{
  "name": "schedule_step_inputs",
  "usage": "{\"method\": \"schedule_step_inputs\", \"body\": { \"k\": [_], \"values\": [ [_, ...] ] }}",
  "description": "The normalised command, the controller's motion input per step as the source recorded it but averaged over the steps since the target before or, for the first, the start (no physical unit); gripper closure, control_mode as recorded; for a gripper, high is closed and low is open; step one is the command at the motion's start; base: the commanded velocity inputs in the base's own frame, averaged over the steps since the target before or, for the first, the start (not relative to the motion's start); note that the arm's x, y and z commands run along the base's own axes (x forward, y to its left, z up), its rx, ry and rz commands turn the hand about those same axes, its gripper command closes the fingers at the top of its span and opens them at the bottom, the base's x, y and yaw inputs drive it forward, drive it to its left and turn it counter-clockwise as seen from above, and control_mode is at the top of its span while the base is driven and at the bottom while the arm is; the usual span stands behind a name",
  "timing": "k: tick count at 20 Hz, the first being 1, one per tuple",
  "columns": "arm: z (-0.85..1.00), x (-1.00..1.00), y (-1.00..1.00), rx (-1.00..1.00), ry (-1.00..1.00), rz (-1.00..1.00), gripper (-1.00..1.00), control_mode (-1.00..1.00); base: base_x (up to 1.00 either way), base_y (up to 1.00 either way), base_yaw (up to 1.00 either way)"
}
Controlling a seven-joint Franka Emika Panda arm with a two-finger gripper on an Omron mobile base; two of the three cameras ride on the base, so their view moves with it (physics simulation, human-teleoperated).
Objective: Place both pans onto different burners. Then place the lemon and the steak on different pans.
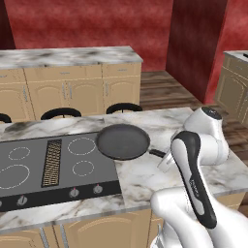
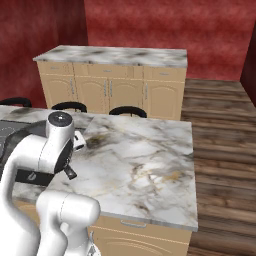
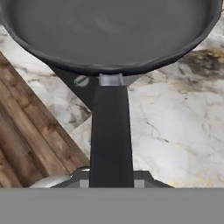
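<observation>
Red walls and beige cabinets surround a marble kitchen island, and a dark grey cooktop is set into its left part. On the cooktop I can see several burners drawn as white rings; the nearest ones to the pan are a larger ring and a smaller ring, with a ribbed vent grille between the two columns of rings.

One black frying pan is lifted a little above the right edge of the cooktop, partly over the dark glass and partly over the marble. In the hand view the cooktop's dark corner shows under it, so I judge that it does not rest on the surface. Its straight handle points toward the arm, and the gripper is closed on the end of this handle, as the hand view shows at its bottom edge. The pan is empty inside.

As for progress, the task seems to be at its first part. This pan is held and is close to the right burners, but it is not yet centred on any ring. It must go a little more to the left and then down. In these pictures I cannot find the second pan, the lemon or the steak, so as far as I can judge these steps are all left to do.
</observation>
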Motion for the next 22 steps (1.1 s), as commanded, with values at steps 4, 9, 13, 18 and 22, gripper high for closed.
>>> {"method": "schedule_step_inputs", "body": {
  "k": [4,9,13,18,22],
  "values": [
    [-0.11,-0.5,0.37,0.01,0.0,0.01,1.0,-1.0,0.0,0.0,0.0],
    [-0.16,-0.33,0.17,0.0,0.0,0.0,1.0,-1.0,0.0,0.0,0.0],
    [-0.24,-0.33,0.1,0.0,-0.02,0.0,1.0,-1.0,0.0,0.0,0.0],
    [-0.11,-0.34,0.06,0.0,-0.04,0.01,1.0,-1.0,0.0,0.0,0.0],
    [-0.01,-0.29,0.0,0.02,-0.04,0.1,1.0,-1.0,0.0,0.0,0.0]
  ]
}}
